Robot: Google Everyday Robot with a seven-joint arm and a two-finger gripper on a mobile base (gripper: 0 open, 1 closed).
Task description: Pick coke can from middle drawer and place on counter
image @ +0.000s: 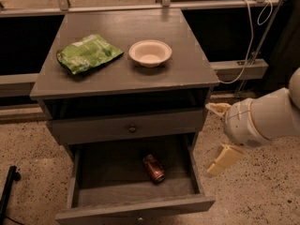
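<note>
The coke can (154, 168) lies on its side on the plank floor of the open middle drawer (136, 207), right of centre. The counter (187, 69) is the cabinet's grey top above it. My gripper (221, 134) is to the right of the cabinet, beside the drawer's right wall and above the floor. Its two cream fingers (224, 159) are spread wide apart, one near the counter's edge and one lower, with nothing between them.
A green chip bag (87, 53) and a white bowl (150, 53) sit on the counter. The upper drawer with a round dark knob (132, 129) is closed. A white cable (248, 41) hangs at back right. A black object (8, 186) stands on the floor at left.
</note>
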